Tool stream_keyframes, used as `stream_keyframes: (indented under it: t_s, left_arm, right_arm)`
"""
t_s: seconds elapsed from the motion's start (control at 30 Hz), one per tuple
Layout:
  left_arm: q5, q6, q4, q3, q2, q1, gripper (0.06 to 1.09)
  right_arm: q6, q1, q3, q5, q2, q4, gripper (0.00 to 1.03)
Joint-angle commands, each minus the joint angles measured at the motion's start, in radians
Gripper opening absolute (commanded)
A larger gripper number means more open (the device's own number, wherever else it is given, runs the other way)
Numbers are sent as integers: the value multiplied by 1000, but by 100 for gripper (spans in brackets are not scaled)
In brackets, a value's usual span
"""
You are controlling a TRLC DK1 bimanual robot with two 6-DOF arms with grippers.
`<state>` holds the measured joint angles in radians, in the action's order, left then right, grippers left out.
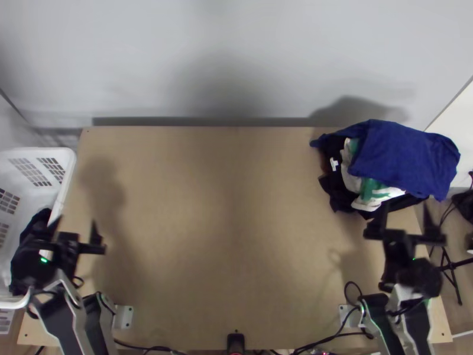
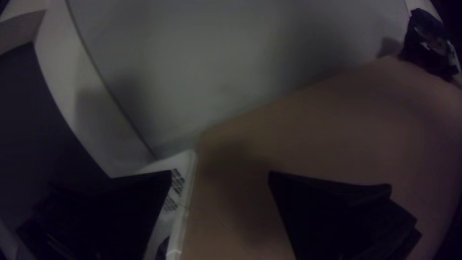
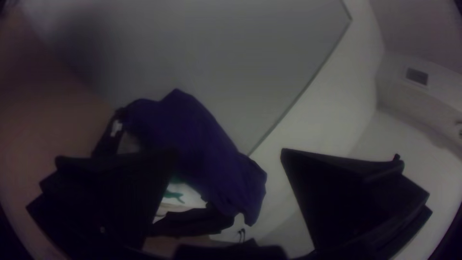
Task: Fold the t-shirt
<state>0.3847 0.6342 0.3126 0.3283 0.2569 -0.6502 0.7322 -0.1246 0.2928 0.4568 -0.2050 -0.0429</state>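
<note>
Your left gripper (image 1: 74, 229) and right gripper (image 1: 407, 218) both have their fingers spread apart, holding nothing. You'll find the blue t-shirt (image 1: 402, 158) draped over the clothes pile (image 1: 338, 192) at the tabletop's (image 1: 230, 236) far right corner.

"Back wall?"

"Pale grey wall (image 1: 254, 35), plain-faced, standing beyond the table's far edge. Soft, broad shadows (image 1: 219, 89) lie across it."

"Condition of the table?"

"Light wooden table (image 1: 230, 207), flat top, straight far edge, dim shading down the middle."

"Right-hand side?"

"A white surface (image 1: 458, 127) meets the grey at a slanting line. Below it, brownish floor (image 1: 443, 299), with a thin-legged black stand (image 1: 452, 273) beside the table."

"Anything in the right wrist view?"

"One small dark rectangle (image 3: 417, 76) set in a pale surface. Nature undetermined. Lighting there is dim."
</note>
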Motion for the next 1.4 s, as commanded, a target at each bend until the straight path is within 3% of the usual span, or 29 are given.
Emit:
stream_keyframes:
  t_s: [0.0, 0.23, 0.37, 0.47, 0.63, 0.8, 0.87, 1.03, 1.37]
  left_arm:
    - [2, 36, 5, 226, 392, -259, 101]
    - [-1, 51, 152, 666, 990, -522, 101]
    - [-29, 232, 276, 836, 1253, -583, 101]
    - [-89, 303, 312, 897, 1411, -591, 101]
    - [-139, 367, 395, 1008, 1650, -580, 101]
    - [-187, 355, 398, 1160, 1845, -574, 100]
    - [-193, 354, 410, 1230, 1917, -572, 95]
    - [-237, 366, 542, 1385, 2055, -562, 95]
    - [-247, 367, 528, 1453, 2159, -531, 95]
  right_arm:
    - [-231, 59, 413, 20, -378, 230, 99]
    - [-568, 11, 942, -3, -663, 744, 99]
    - [-685, -67, 1095, -41, -709, 899, 98]
    - [-715, -38, 1180, -127, -728, 931, 98]
    - [-717, -23, 1287, -129, -797, 969, 97]
    - [-706, -26, 1350, -129, -835, 989, 97]
    - [-717, -24, 1358, -129, -838, 989, 96]
    - [-738, 19, 1356, -130, -844, 991, 96]
    - [-738, 45, 1362, -130, -849, 988, 95]
